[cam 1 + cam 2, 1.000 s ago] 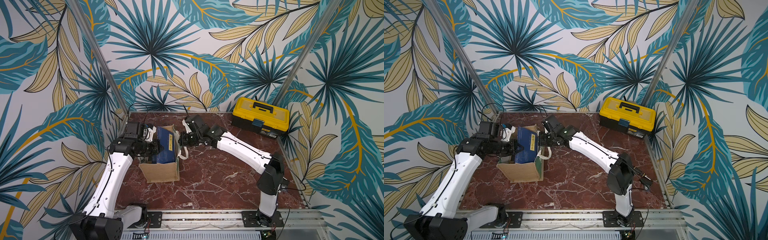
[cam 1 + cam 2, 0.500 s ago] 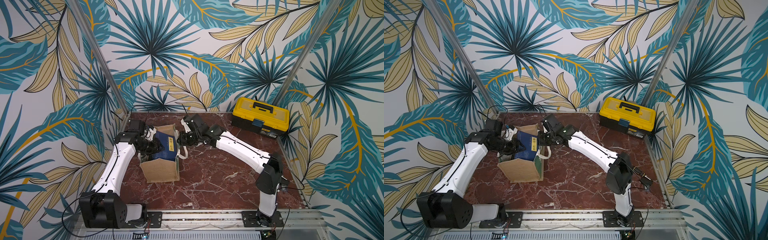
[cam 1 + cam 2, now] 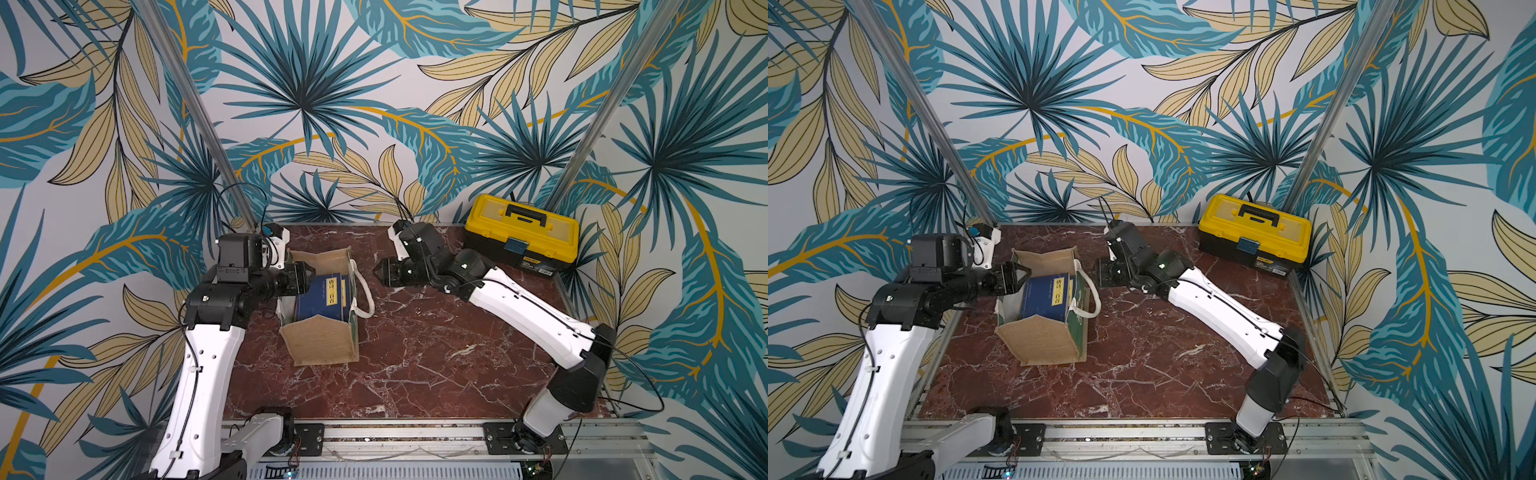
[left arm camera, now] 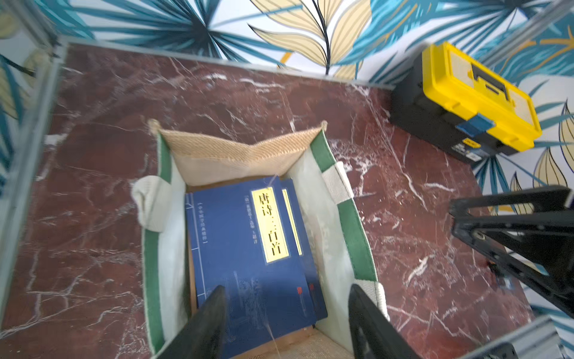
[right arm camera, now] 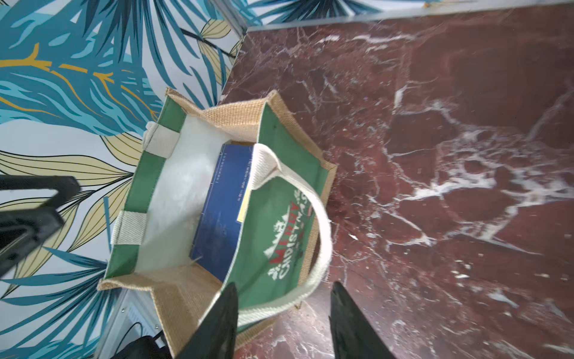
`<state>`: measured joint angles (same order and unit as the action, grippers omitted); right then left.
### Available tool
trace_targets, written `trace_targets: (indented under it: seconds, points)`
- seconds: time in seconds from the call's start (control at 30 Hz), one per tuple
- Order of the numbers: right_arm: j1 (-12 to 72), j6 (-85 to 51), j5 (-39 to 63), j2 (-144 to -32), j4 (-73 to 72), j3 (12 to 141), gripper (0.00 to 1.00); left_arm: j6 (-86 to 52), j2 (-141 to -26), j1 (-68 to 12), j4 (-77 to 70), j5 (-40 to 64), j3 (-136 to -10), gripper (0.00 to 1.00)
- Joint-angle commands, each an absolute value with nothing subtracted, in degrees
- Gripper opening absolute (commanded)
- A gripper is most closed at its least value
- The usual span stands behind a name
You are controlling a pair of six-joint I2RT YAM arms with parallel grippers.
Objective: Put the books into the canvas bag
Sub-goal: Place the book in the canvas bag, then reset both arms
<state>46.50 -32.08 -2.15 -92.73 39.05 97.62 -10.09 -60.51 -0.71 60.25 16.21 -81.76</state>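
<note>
Yellow label [image 4: 270, 227] on the top navy book [image 4: 242, 273] inside the canvas bag [image 5: 292, 146] reads 唐诗三百首, the bag's green side shows MERRY in red above CHRISTMAS in white, and the sticker [image 4: 469, 143] on the toolbox [image 4: 478, 93] is too small to read.

top views high overhead, wrists sharing bag [image 4: 354, 223]

books [image 4: 248, 255] navy, yellow label | canvas bag [image 3: 324, 345] tan, green-white | toolbox [image 3: 519, 232] yellow-black
</note>
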Motion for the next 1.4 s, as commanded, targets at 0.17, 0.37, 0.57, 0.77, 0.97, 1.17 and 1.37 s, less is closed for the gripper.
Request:
trace_targets:
  seconds: [0.17, 0.37, 0.57, 0.77, 0.97, 1.17, 1.37]
  points:
    - [44.1, -28.4, -21.3, -74.4, 35.5, 78.4, 0.68, -8.4, -54.4, 0.0, 60.0, 2.3, -82.1, 0.79]
    - [43.9, -24.6, -38.4, -55.8, 24.3, 57.5, 0.9, -5.5, -47.7, 2.5, 53.8, -0.2, -75.3, 0.99]
    - [38.4, -15.9, -46.2, -49.6, 22.7, 48.4, 0.99, -3.4, -45.3, 8.6, 44.3, 0.3, -63.1, 1.0]
    - [27.8, -8.8, -43.7, -50.1, 13.1, 39.1, 0.99, -1.6, -43.3, 14.6, 31.4, 1.3, -52.4, 1.0]
    - [21.1, 2.5, -42.2, -51.6, -15.8, 23.6, 0.99, -4.5, -45.3, 21.0, 21.1, 3.1, -44.2, 1.0]
    - [12.8, -0.6, -36.3, -55.4, -25.8, 16.5, 0.99, -6.9, -47.7, 23.4, 6.1, 9.5, -30.3, 1.0]
    - [6.0, -2.8, -29.5, -60.2, -37.1, 12.9, 0.99, -7.2, -52.4, 22.7, -5.2, 16.0, -23.4, 1.0]
